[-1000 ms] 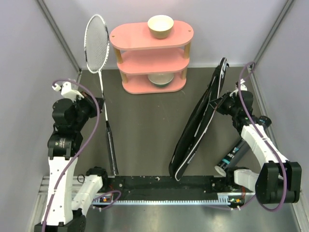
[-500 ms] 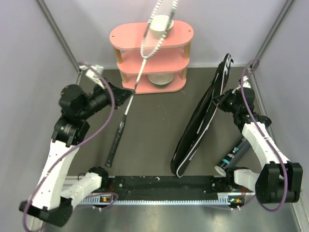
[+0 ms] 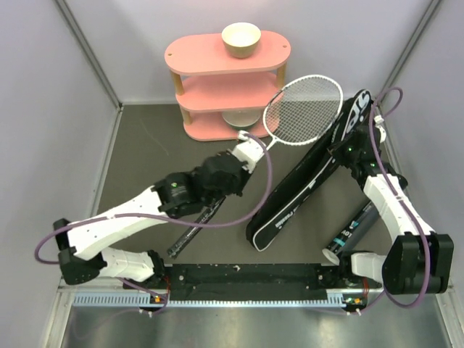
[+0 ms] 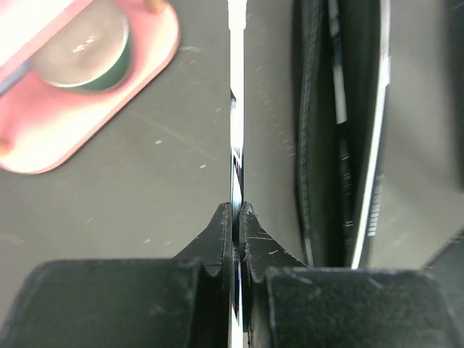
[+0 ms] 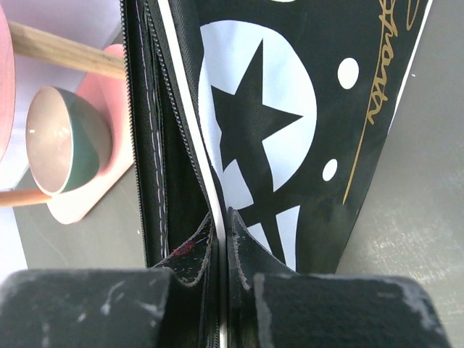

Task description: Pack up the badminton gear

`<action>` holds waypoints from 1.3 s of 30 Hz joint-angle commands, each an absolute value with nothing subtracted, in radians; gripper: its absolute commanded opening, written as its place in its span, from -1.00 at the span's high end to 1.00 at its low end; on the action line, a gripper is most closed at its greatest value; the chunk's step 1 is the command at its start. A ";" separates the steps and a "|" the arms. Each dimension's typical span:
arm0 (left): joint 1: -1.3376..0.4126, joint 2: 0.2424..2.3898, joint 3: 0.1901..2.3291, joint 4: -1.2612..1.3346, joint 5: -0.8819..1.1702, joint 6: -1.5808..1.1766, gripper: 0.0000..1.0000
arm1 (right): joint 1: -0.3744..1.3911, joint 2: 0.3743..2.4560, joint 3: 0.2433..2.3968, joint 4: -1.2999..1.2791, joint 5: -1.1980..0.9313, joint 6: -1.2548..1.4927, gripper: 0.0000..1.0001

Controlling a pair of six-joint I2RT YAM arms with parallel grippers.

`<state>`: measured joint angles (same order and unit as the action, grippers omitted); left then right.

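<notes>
A white-framed racket (image 3: 303, 109) hangs tilted over the middle of the floor, head beside the bag's upper end, black handle (image 3: 192, 235) pointing down-left. My left gripper (image 3: 254, 146) is shut on its thin shaft (image 4: 236, 109); in the left wrist view the left gripper (image 4: 236, 210) pinches it. The long black bag (image 3: 312, 174) lies slanted at the right, its zipper side open (image 4: 341, 130). My right gripper (image 3: 342, 148) is shut on the bag's white-piped edge (image 5: 190, 116), seen close in the right wrist view (image 5: 221, 214). A black tube (image 3: 351, 230) lies near the right arm's base.
The pink three-tier shelf (image 3: 228, 80) stands at the back wall, one cream bowl (image 3: 241, 38) on top and another (image 3: 235, 119) on the lowest tier. Grey walls close in left and right. The left arm (image 3: 130, 217) stretches across the floor's middle.
The left arm swung the racket from the back left, over the shelf, across to the bag's upper end. The bag's upper end shifted right with the right gripper.
</notes>
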<state>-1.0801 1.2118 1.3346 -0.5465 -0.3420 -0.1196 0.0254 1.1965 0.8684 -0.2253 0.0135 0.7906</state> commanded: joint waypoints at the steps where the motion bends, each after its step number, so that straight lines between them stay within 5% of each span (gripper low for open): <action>1: -1.163 1.265 1.347 -0.509 -0.734 0.057 1.00 | 0.005 1.227 0.966 -0.193 0.003 0.842 1.00; 10: -1.310 1.377 1.247 -0.374 -1.077 0.245 1.00 | -0.034 1.235 1.012 -0.238 -0.031 0.822 1.00; 39: -1.451 1.539 1.149 -0.256 -1.155 0.433 1.00 | -0.041 1.272 1.104 -0.316 -0.060 0.854 1.00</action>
<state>-1.4399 1.5196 1.1439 -0.3138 -1.1091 0.3969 -0.0345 1.2953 1.0309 -0.3717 -0.0387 0.8246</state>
